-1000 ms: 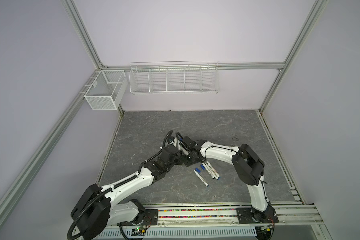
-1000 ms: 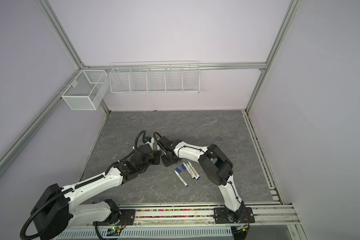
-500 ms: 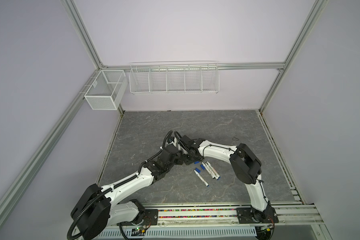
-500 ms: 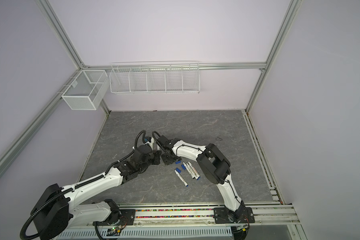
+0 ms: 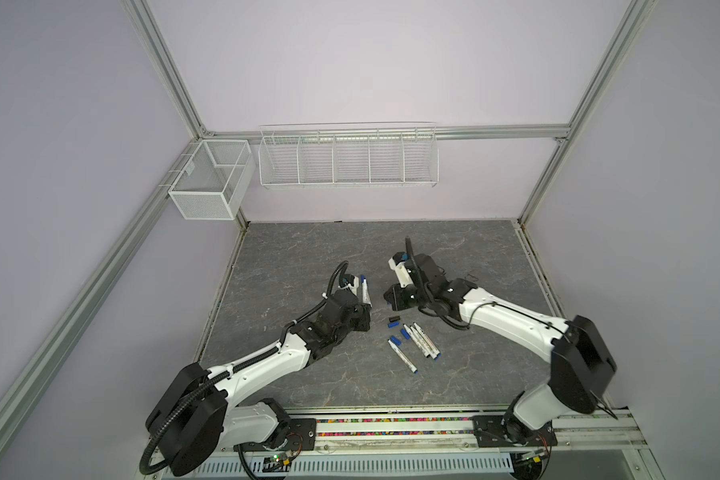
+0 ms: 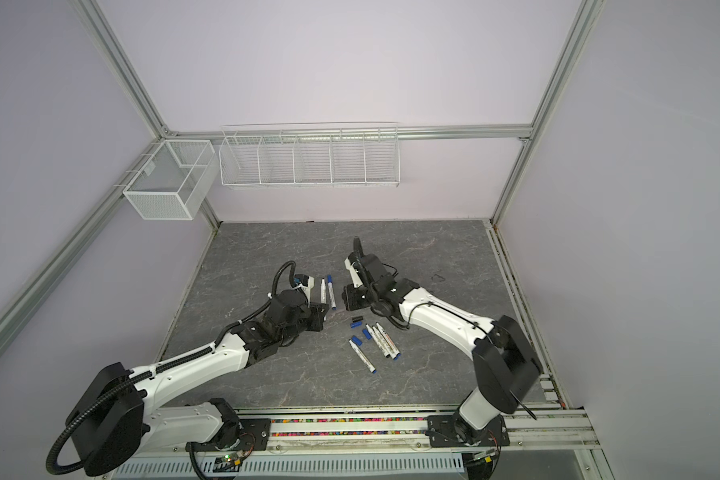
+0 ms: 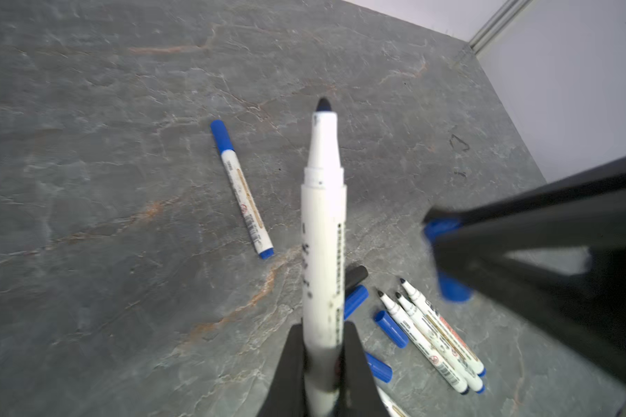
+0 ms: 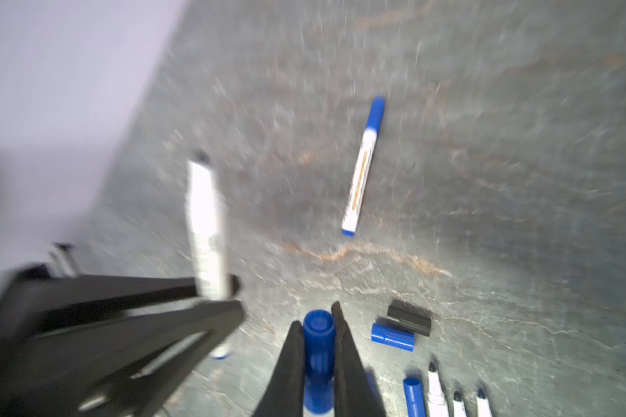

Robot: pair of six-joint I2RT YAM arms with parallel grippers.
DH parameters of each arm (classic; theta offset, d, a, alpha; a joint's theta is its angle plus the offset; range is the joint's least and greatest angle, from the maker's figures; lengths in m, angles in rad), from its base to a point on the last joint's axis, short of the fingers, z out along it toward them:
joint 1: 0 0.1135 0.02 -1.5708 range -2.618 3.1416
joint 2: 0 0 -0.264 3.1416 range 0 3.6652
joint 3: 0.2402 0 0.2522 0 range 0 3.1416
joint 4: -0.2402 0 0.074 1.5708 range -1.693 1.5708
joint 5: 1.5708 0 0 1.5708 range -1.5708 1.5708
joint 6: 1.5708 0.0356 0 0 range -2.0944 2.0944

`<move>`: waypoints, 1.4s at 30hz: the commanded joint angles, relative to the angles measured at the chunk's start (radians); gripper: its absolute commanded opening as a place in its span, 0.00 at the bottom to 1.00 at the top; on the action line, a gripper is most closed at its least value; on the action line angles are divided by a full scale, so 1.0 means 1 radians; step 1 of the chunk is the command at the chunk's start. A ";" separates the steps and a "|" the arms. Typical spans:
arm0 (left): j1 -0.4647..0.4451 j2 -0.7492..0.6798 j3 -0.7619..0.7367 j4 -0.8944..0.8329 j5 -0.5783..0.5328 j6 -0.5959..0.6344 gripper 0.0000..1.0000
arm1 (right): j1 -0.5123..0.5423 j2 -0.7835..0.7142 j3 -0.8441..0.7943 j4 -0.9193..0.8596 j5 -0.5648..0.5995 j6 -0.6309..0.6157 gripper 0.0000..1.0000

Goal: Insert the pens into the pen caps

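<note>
Now, left gripper (image 7: 322, 341): clamped on a bare-tipped pen (image 7: 323, 224), tip pointing out past the jaws.
Right gripper (image 8: 317, 321): clamped on a blue cap (image 8: 318, 355), near that pen.
Capped pen (image 7: 241, 189): flat on the table (image 7: 87, 108), apart from both.
Loose items: 3 bare pens (image 7: 430, 335) side by side, black cap (image 8: 409, 317) beside a blue one (image 8: 393, 337).

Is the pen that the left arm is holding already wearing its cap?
No, the held pen ends in a bare dark nib with no cap over it.
</note>
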 commanded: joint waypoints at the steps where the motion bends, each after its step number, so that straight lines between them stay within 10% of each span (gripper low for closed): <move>1: -0.022 0.030 -0.012 0.108 0.137 0.034 0.00 | -0.036 -0.082 -0.174 0.314 -0.074 0.173 0.07; 11: -0.115 0.103 0.046 0.093 0.236 0.122 0.00 | -0.061 -0.207 -0.354 0.577 -0.023 0.257 0.07; 42: -0.130 0.087 0.039 0.113 0.230 0.135 0.00 | -0.068 -0.120 -0.194 0.222 -0.005 0.042 0.07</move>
